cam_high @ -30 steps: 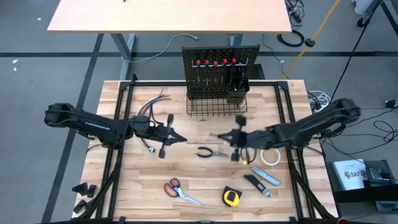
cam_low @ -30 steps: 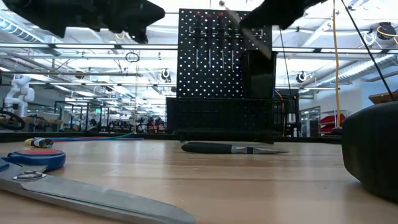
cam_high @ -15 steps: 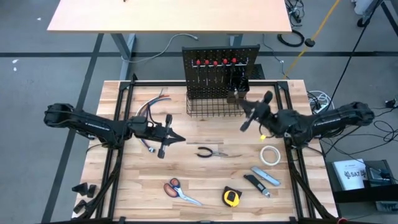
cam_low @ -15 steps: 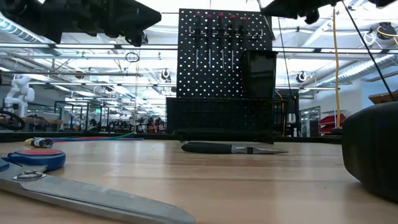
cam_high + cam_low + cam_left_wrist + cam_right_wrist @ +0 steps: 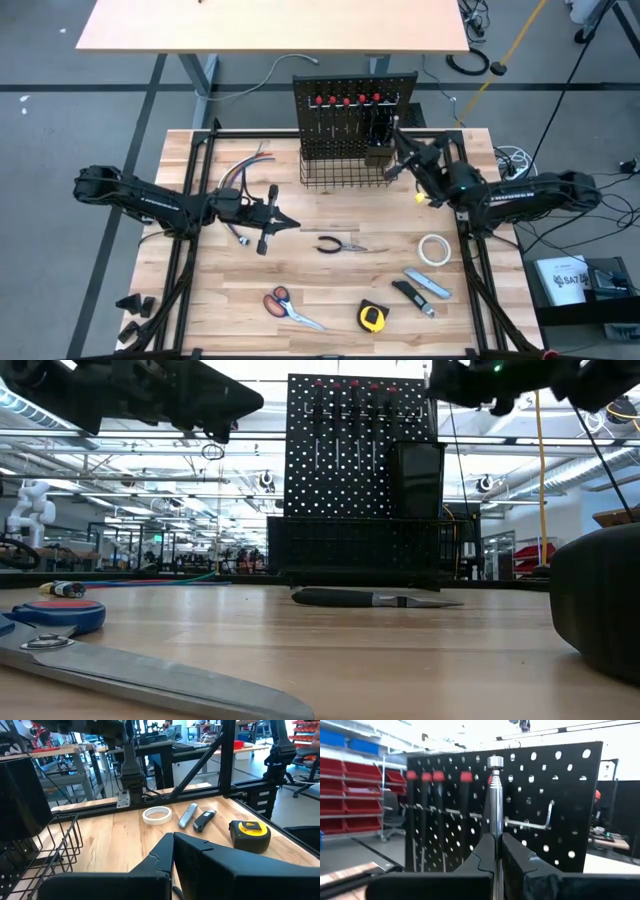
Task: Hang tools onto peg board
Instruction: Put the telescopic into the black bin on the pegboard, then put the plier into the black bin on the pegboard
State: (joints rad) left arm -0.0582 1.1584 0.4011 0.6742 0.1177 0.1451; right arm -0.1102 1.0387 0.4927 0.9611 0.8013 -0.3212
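while the right gripper [image 5: 495,851] is raised at the right end of the peg board [image 5: 352,105], its fingers are clamped on a slim silver tool [image 5: 494,795] that stands upright in front of the perforated panel, just beside a bare silver hook [image 5: 540,822] and to the right of a row of red-handled screwdrivers [image 5: 346,100] already hanging there; a black wire basket [image 5: 340,172] sits at the board's base with a small black cup [image 5: 380,152] at its right; the left gripper [image 5: 283,223] waits above the table's left-centre, fingers pressed together and holding nothing, with a bundle of coloured wires [image 5: 243,172] on its far side; on the wooden table [image 5: 200,300] lie pliers [image 5: 337,245] at centre, a white tape roll [image 5: 433,250] to the right, a utility knife [image 5: 427,285] and a dark-handled tool [image 5: 411,297] nearer, a yellow tape measure [image 5: 373,317] at the near edge, and orange-handled scissors [image 5: 290,307] to its left
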